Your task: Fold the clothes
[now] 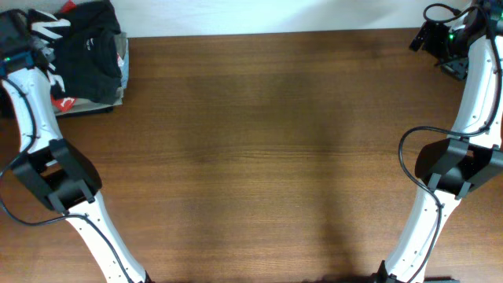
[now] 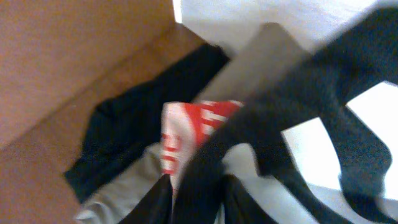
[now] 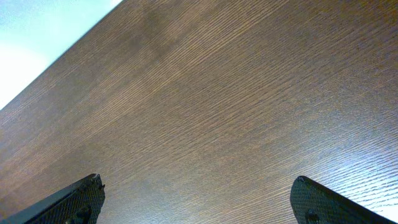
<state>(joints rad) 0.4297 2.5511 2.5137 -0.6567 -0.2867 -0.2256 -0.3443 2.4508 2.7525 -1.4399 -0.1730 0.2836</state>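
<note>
The black T-shirt [image 1: 90, 47] lies on top of a clothes pile at the table's far left corner, with white lettering showing near my left gripper [image 1: 35, 35]. In the blurred left wrist view, a strand of the dark shirt fabric [image 2: 292, 93] rises from between the left fingers [image 2: 199, 205], which are partly open. My right gripper [image 1: 424, 38] hovers at the far right corner. In the right wrist view its fingers [image 3: 199, 186] are wide apart and empty over bare wood.
Under the black shirt lie a red T-shirt with white lettering [image 2: 193, 124], also showing in the overhead view [image 1: 67, 102], and khaki garments [image 2: 130, 180]. The pile sits at the table's back edge, with a white surface beyond it. The brown wooden table [image 1: 259, 157] spreads between both arms.
</note>
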